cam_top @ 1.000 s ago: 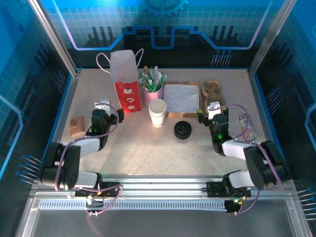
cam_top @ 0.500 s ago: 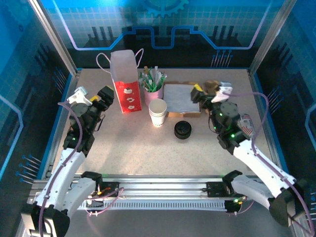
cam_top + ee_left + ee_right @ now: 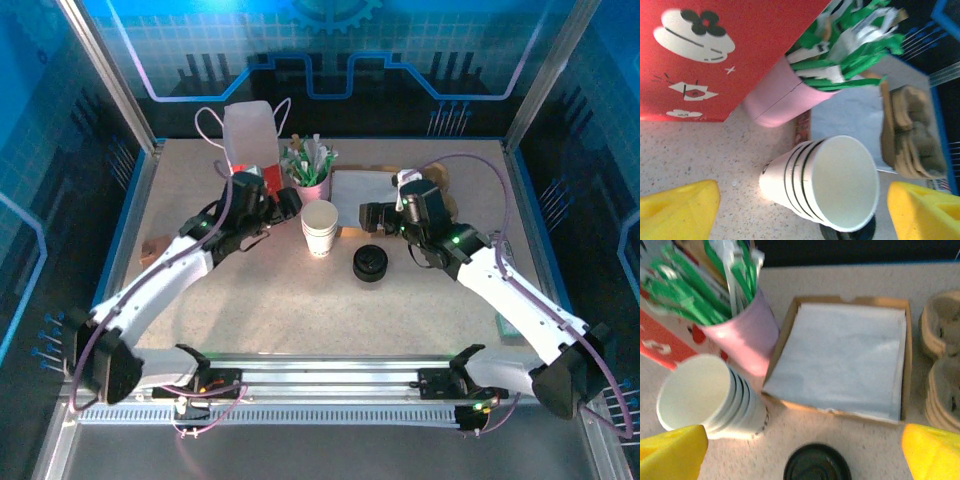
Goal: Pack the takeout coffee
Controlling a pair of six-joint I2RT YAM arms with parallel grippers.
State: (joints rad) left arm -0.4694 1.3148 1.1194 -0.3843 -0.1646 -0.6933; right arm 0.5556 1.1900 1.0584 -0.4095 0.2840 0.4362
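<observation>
The takeout coffee, a plain white tapered paper cup [image 3: 320, 228] topping what looks like a nested stack, stands mid-table. At the far left is a red paper bag with white drawings [image 3: 715, 50]. Next, the left gripper [image 3: 285, 203] sits just left of the cup, yellow fingers spread wide, gripping nothing. Behind the cup stands a pink cup of green-and-white sticks [image 3: 311, 188]. A low round black lid [image 3: 369, 263] lies to its right. The right gripper [image 3: 370, 214] hangs wide open and empty by a shallow brown cardboard tray [image 3: 850, 299] of white napkins.

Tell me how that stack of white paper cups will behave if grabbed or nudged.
The white paper cups look empty and thin-walled, so probably light and easily crushed if squeezed hard. They are nested, so one may lift off alone. Tapering to a narrow base, they could tip if pushed high.
</observation>
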